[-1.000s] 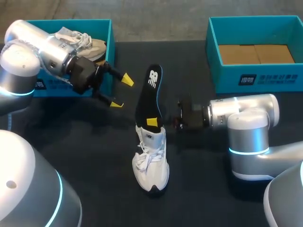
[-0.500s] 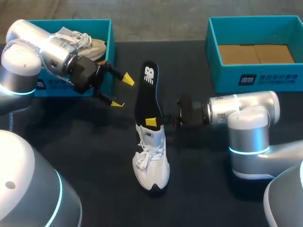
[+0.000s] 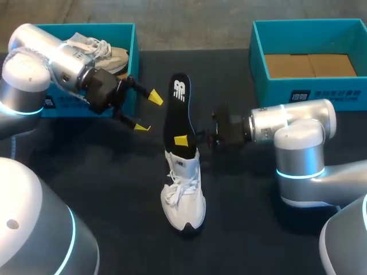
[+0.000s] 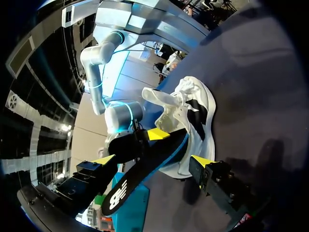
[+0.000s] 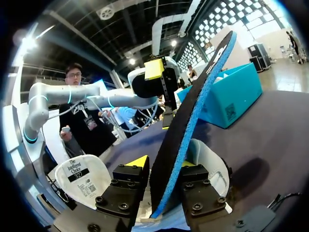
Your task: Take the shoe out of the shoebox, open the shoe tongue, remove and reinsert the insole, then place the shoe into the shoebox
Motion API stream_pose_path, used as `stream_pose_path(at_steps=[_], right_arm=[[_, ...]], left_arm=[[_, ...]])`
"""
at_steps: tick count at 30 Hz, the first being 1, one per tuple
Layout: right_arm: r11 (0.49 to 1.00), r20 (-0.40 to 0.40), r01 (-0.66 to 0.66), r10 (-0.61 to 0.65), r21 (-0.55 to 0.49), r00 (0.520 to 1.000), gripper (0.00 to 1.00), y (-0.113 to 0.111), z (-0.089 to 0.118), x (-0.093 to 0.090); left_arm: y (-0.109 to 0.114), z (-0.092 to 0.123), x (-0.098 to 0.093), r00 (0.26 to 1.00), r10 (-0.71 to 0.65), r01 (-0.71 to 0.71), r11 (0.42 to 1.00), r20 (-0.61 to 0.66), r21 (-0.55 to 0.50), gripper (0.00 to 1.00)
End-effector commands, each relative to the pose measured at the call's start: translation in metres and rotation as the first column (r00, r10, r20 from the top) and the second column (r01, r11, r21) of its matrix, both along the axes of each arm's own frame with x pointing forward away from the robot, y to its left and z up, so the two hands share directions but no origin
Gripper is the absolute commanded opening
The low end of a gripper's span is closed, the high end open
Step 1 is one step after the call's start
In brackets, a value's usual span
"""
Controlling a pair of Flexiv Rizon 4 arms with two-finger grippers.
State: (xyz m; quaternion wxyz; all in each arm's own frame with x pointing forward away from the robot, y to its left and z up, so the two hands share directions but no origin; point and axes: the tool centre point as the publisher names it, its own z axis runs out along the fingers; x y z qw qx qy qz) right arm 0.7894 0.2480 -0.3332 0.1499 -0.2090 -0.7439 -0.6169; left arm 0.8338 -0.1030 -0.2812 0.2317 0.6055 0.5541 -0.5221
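Observation:
A white shoe (image 3: 183,195) stands on the black table, toe toward me. A black insole (image 3: 176,114) with a blue edge sticks up out of its heel opening, leaning back. My right gripper (image 3: 184,139) comes in from the right at the shoe's collar. It is open, with one yellow fingertip in front of the insole and the other behind. In the right wrist view the insole (image 5: 193,106) stands loosely inside the gripper (image 5: 161,164), above the shoe (image 5: 210,164). My left gripper (image 3: 148,112) hangs open beside the left shoebox, holding nothing. It faces the shoe (image 4: 193,116) and insole (image 4: 140,174).
The teal left shoebox (image 3: 135,51) at the back left holds another pale shoe (image 3: 100,48). A second teal box (image 3: 312,91) at the back right has brown cardboard inside. The table around the white shoe is bare.
My right gripper has opened off the insole and risen slightly. The insole's top has swung left and stands more upright. The left arm has barely moved.

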Motion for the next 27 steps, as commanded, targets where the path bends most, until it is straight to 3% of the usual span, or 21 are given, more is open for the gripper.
stream_pose_path(at_steps=[1,3,5,8,27], right_arm=[[0.999,-0.002,-0.029,0.029,-0.017,1.0,0.3,0.005,0.004,0.012],[0.999,0.002,-0.04,0.04,-0.018,0.999,0.28,0.006,0.005,0.016],[0.999,0.008,-0.049,0.049,-0.023,0.999,0.2,0.007,0.007,0.02],[0.998,0.009,-0.056,0.056,-0.027,0.998,0.0,0.007,0.008,0.02],[0.998,-0.009,-0.063,0.063,-0.002,0.998,0.0,0.003,-0.008,0.0]], left_arm=[[0.0,-0.001,0.001,1.0,-0.005,0.005,1.0,0.0,0.004,1.0],[0.001,-0.001,0.001,1.0,0.003,-0.003,1.0,-0.002,0.003,1.0],[0.002,-0.001,0.0,1.0,0.004,-0.004,1.0,-0.002,0.004,1.0],[0.003,-0.002,0.0,1.0,0.01,-0.01,1.0,-0.004,0.005,1.0],[0.004,-0.002,0.003,1.0,0.018,-0.018,1.0,0.001,0.003,1.0]])
